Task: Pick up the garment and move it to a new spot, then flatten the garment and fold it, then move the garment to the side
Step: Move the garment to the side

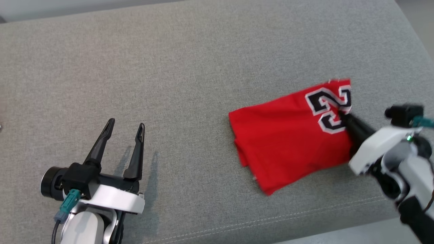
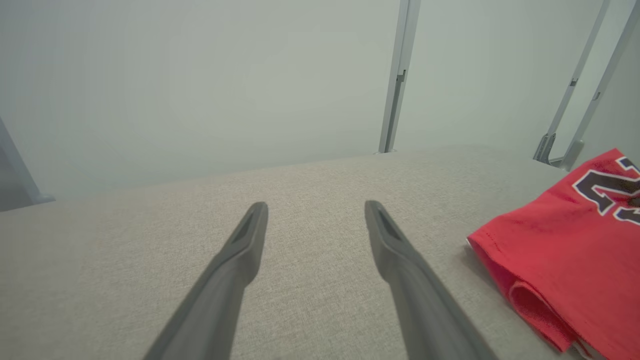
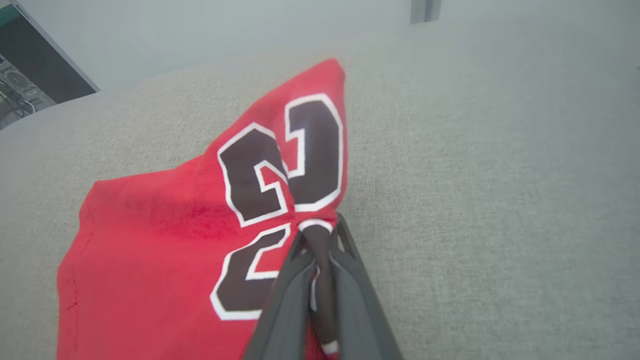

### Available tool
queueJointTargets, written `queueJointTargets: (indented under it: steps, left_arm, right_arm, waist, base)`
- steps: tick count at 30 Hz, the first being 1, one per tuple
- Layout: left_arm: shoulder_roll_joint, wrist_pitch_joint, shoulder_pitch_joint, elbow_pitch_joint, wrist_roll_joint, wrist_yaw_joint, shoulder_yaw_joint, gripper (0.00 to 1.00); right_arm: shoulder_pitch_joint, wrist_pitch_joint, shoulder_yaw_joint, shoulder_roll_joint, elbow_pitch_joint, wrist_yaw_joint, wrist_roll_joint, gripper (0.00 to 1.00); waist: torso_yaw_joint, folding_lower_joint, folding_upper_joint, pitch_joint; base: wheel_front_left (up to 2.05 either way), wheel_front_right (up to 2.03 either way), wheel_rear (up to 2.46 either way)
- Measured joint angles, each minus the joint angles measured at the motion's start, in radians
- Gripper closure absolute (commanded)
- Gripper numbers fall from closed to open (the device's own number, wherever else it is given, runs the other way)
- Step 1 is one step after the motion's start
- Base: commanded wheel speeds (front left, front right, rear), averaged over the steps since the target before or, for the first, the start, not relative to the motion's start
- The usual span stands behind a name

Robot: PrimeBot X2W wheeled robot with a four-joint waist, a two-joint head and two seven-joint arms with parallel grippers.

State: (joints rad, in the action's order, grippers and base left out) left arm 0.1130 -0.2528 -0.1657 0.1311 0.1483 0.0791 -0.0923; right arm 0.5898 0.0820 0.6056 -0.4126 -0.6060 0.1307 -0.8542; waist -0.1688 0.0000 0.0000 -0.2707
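Two grippers: right gripper (image 1: pixel 341 114) clamps the numbered edge of the folded red garment (image 1: pixel 288 135), right side of grey cushion (image 1: pixel 169 67); left gripper (image 1: pixel 126 122) splayed, empty. Likely the move-aside step; next needs a steady drag.

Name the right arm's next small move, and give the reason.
Probably draw the garment a little toward the robot's right, low over the grey cushion. It looks folded already, and the right gripper is shut on its edge by the black number, so only moving it aside seems left. The left gripper stands open, apart from it.
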Motion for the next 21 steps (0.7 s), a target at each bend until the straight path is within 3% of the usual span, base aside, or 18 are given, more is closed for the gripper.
queueJointTargets:
  steps: [5,16,21]
  left_arm:
    - [0.003,0.000,-0.033,-0.001,-0.001,0.009,-0.033,0.00]
    - [0.021,0.001,-0.109,-0.034,-0.020,0.026,-0.091,0.00]
    - [0.038,0.007,-0.145,-0.063,-0.030,0.027,-0.100,0.00]
  right_arm:
    - [0.136,0.008,-0.023,-0.037,-0.083,0.000,0.011,1.00]
    - [0.287,0.074,-0.054,-0.186,-0.289,0.000,0.091,1.00]
    - [0.363,0.110,-0.086,-0.211,-0.359,0.000,0.128,1.00]
  waist:
    - [0.004,0.0000,0.0000,-0.044]
    - [0.022,0.0001,0.0000,-0.166]
    - [0.019,0.0000,0.0000,-0.214]
  base:
    - [0.00,0.00,0.00]
    - [0.00,0.00,0.00]
    - [0.00,0.00,0.00]
